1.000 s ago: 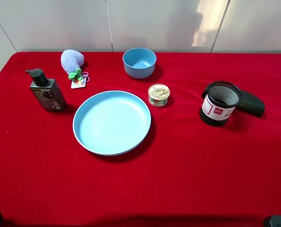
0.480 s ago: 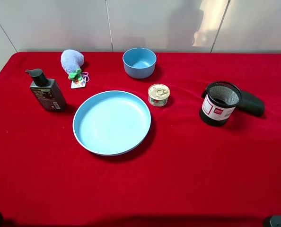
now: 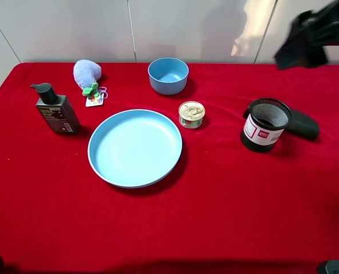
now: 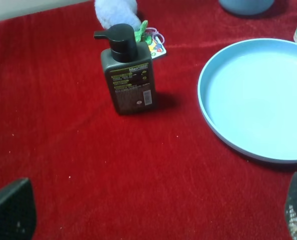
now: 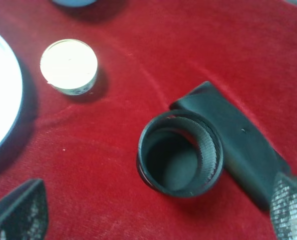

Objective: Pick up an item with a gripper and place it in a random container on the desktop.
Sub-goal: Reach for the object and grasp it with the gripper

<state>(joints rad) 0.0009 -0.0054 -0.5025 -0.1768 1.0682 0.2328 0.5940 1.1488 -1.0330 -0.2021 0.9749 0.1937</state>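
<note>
Your desk point(image 3: 226, 217), flat and covered in bright red cloth, carries everything. The black two-fingered right end effector point(image 5: 153, 210) hangs above the far right corner, fingers spread wide and gripping nothing. The left end effector point(image 4: 154, 212) is just as wide open and empty, low over the near left and facing the dark pump bottle point(image 3: 56, 109). The broad light blue plate point(image 3: 135, 147) lies mid-desk. To its right the black wire-mesh cylindrical cup point(image 3: 265, 124) with the white-and-red label stands upright against a black oblong case point(image 3: 302, 124). Smallest, the squat round tin can point(image 3: 191, 114) with the gold pull-tab lid sits upright and untouched just beside the plate's far right rim. That closeness is your likeliest trouble: a finger descending on the plate side could strike the rim and shove the can. The can is also low, so a shallow grip may slip off. The cup looks light and narrow, and clipping its rim could topple it.
</note>
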